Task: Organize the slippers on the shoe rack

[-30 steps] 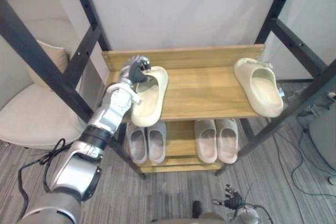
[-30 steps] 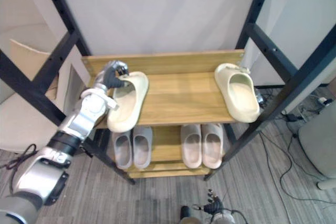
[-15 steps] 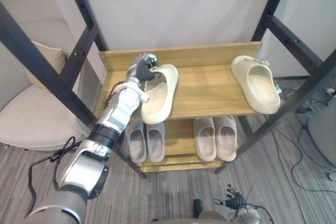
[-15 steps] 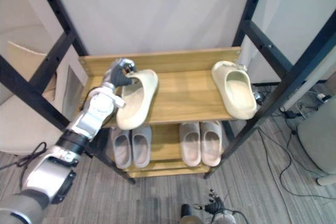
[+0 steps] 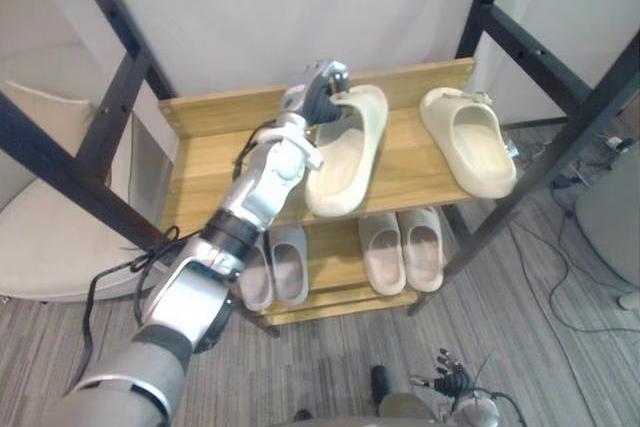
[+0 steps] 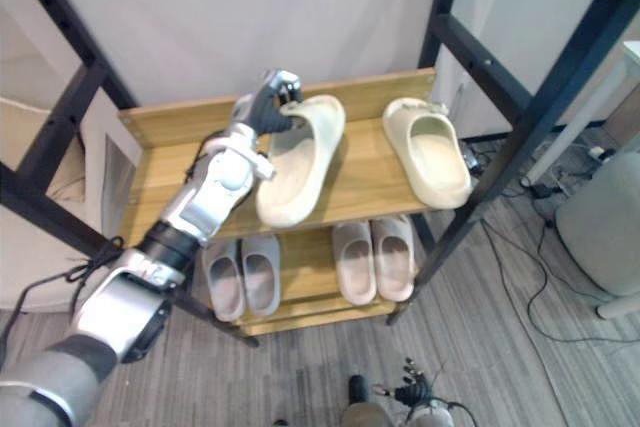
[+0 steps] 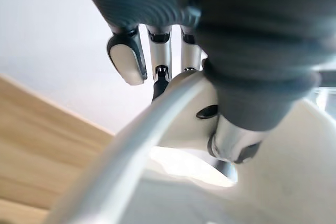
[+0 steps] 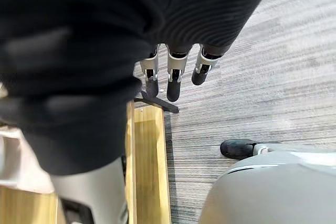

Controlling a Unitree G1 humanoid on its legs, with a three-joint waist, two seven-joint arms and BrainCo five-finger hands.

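Left hand (image 5: 318,87) grips the cream slipper (image 5: 345,157) over the shoe rack (image 5: 205,152) top shelf, its mate (image 5: 470,142) lying right. The wrist view reveals fingers (image 7: 126,59) curled round the strap. Right hand (image 8: 172,80) hangs relaxed above the floor (image 8: 262,77).

On the wooden shoe rack (image 5: 400,167), one cream slipper (image 5: 345,152) overhangs the top shelf's front, its mate (image 5: 468,140) flat at right.
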